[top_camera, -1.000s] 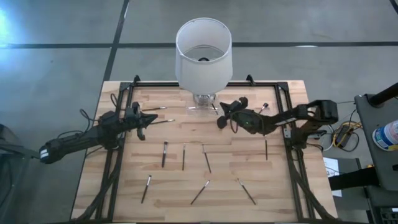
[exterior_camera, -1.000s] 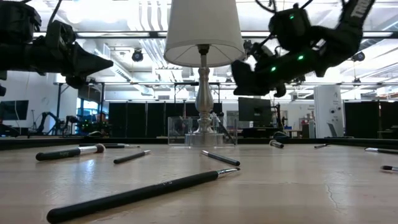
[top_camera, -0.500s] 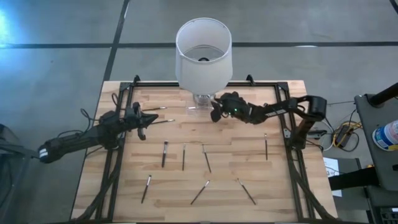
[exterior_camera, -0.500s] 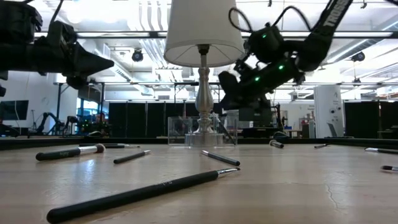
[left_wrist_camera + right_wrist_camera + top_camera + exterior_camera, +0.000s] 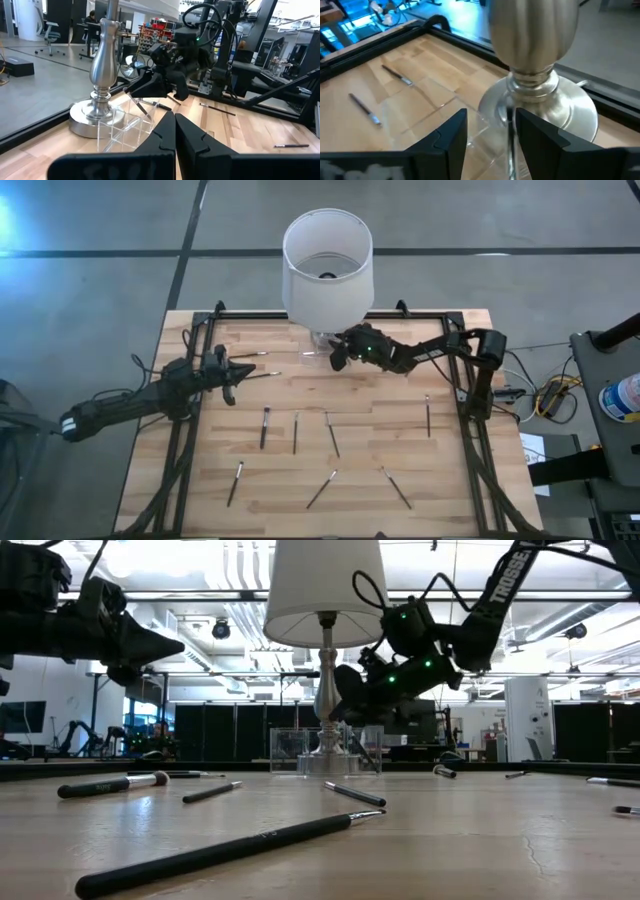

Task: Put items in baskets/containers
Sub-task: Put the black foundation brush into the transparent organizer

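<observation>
Your bench (image 5: 300, 440) carries a lamp: white shade (image 5: 327, 265) on a silver stem (image 5: 326, 690) at the far edge. It is the biggest thing in your way.

Left arm waits at the left side, left tool (image 5: 232, 374) lifted off the wood, fingers (image 5: 172, 131) pressed together, nothing in them.

Right arm reaches in from the right. Right tool (image 5: 338, 356) hangs over the clear box (image 5: 325, 751) just in front of the lamp base (image 5: 92, 119). Its fingers (image 5: 451, 130) stand apart. A thin dark stick leans in the box right under them in the left wrist view; it was already there before you reached over it, but I cannot tell whether the tips are touching it.

Brushes: one or two sit in the box, the rest lie loose. Long brush (image 5: 225, 851) nearest the low camera, fat-tipped brush (image 5: 110, 784) at left, three brushes (image 5: 297, 431) mid-bench, three more (image 5: 320, 483) along the near edge, one brush (image 5: 428, 417) at right.

Risks from here:
- Pulling back sideways could clip the stem or the shade and rock the lamp.
- Dropping lower could hit the box wall and shove the box.
- If the stick leans on a finger, lifting could drag it back out.
- Loose brushes roll; a bad pinch could flick one off the edge.
</observation>
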Available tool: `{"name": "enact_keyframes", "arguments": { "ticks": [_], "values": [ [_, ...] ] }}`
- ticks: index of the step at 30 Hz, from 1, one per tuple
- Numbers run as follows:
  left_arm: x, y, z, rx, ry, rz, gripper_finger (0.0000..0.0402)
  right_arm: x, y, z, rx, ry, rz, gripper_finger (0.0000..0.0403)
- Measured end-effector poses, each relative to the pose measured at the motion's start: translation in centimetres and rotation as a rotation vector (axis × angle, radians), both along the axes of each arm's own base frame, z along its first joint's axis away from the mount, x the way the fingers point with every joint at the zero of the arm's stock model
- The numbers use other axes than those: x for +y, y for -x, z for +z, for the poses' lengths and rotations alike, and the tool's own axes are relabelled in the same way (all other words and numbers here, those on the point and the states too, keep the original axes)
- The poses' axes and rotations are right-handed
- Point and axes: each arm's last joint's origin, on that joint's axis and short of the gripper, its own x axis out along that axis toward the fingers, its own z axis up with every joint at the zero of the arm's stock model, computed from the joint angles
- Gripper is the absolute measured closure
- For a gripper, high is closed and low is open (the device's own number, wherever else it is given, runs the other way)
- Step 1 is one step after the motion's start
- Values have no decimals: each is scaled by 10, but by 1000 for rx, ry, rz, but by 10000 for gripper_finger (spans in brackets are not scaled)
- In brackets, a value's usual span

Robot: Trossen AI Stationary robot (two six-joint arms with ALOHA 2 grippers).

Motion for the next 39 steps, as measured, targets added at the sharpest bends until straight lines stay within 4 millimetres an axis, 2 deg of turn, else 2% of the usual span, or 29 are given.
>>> {"name": "enact_keyframes", "arguments": {
  "ticks": [7,14,17,25,31,39],
  "values": [
    [0,-1,0,4,1,0,402,-3,-2,-2,23,31,-56,283],
    [0,-1,-1,6,2,0,402,-2,-2,0,26,33,-37,357],
    [0,-1,-1,6,2,0,402,-2,-2,-1,24,29,-34,377],
    [0,-1,-1,6,2,0,402,-2,-1,0,37,31,-54,383],
    [0,-1,-1,6,3,0,402,-1,3,14,-11,39,-128,383],
    [0,-1,-1,6,5,0,402,20,25,24,-169,37,-294,383]
  ]
}}
